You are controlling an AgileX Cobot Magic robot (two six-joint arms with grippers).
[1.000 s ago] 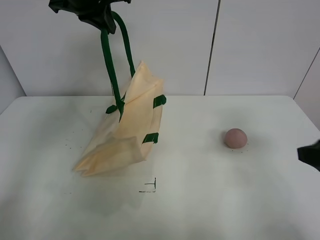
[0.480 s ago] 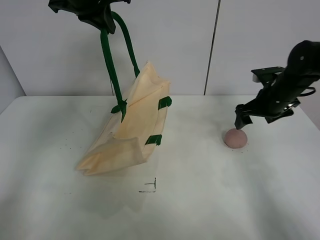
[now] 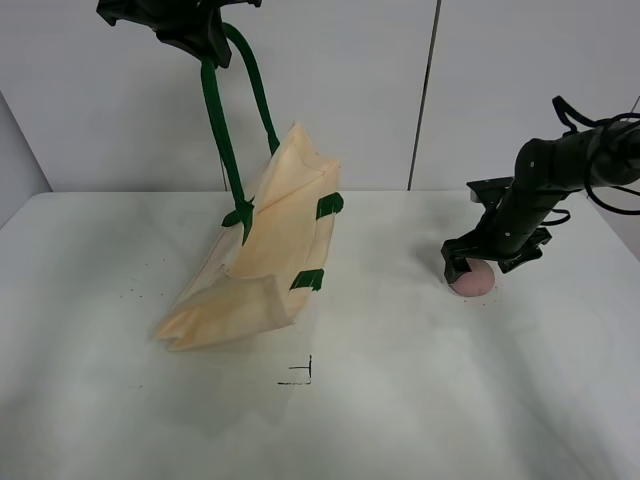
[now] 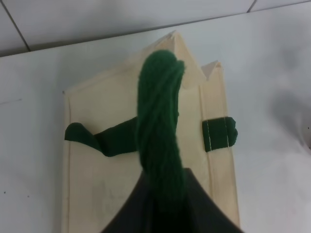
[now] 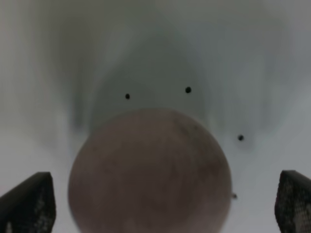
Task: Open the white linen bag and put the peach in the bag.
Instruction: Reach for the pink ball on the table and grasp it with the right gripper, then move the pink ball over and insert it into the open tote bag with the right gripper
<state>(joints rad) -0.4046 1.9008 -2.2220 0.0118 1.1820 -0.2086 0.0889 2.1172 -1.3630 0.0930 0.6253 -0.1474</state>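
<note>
Directly beneath the right gripper point(image 3: 472, 266), jaws spread astride it, the peach point(image 3: 472, 283) sits on the table point(image 3: 420, 400); the left gripper point(image 3: 190, 25) suspends the white linen bag point(image 3: 265, 250), clamped on its green handle point(image 3: 222, 130).

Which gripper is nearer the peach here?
Right. The right gripper is open over the peach, fingers either side; the left gripper is far off, raised, holding the bag's green handle.

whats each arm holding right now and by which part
The left end effector holds the white linen bag by its dark green strap handle. The right end effector holds nothing; it is open around the peach.
</note>
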